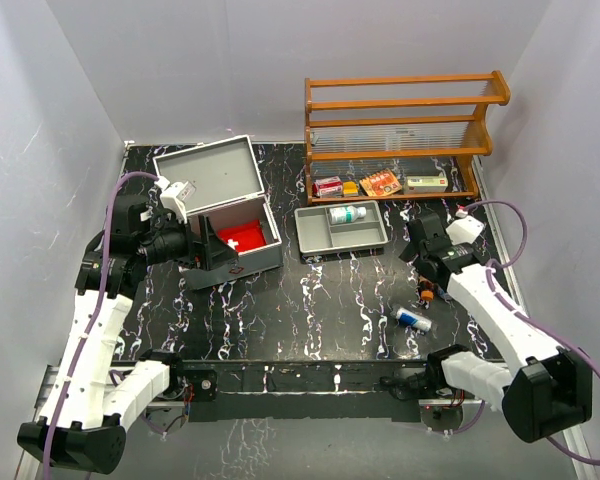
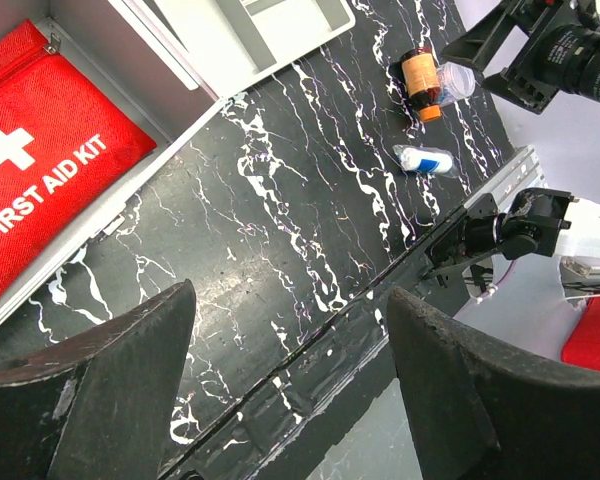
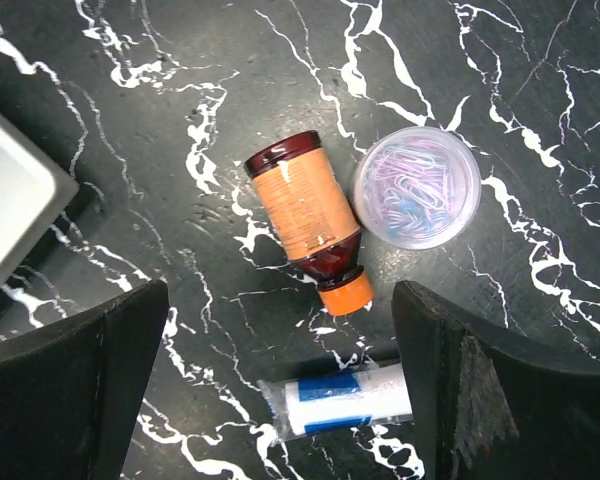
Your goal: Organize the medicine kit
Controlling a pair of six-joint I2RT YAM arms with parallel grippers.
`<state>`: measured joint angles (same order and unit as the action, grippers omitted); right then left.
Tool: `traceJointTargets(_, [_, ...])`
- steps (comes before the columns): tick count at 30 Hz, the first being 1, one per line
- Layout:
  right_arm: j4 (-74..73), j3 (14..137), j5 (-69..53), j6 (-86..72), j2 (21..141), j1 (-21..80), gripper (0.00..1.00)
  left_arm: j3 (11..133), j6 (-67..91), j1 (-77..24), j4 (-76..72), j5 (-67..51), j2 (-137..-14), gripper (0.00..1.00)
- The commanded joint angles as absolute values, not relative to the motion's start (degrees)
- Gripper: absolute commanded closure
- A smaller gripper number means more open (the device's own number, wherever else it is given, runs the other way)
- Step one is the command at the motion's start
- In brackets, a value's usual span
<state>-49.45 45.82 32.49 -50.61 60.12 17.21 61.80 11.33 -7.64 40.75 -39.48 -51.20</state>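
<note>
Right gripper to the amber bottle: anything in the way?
Nothing visible between them. The right gripper is open above the amber bottle, which lies on its side. The paperclip tub sits close beside the bottle, so one finger might catch it. The wrapped roll lies just past the cap.

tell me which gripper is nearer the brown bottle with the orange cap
Right. The right gripper hovers directly over the brown bottle with the orange cap, jaws open. The left gripper is across the table, beside the open grey case.
</note>
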Motion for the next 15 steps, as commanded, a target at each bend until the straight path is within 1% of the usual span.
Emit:
traceJointTargets(1, [-47.57,45.50,34.60,-47.64,63.47,15.80,0.08,61.63,10.21,-7.90,40.58,-40.25,-50.03,0.25])
traceJointTargets(5, [-45.62,44.97,30.99,-46.16,67.61,13.39,0.14,61.55,10.20,-7.91,40.80,-39.80,-49.78,0.25])
traceJointTargets(8, [-42.61,43.99,28.33,-44.01,69.32,12.38,0.25,61.21,10.20,-7.91,40.65,-39.70,-49.70,0.25])
traceJointTargets(11, [-41.34,44.02,28.22,-42.37,70.96,12.21,0.35,60.92,10.20,-7.90,40.54,-39.73,-49.65,0.25])
traceJointTargets(13, [-40.46,43.95,28.36,-41.41,71.98,12.15,0.38,60.67,10.20,-7.95,40.51,-39.59,-49.43,0.25])
traceJointTargets(15, [-39.72,43.71,27.71,-40.76,73.33,12.01,0.39,60.56,10.22,-7.91,40.26,-39.47,-49.33,0.24])
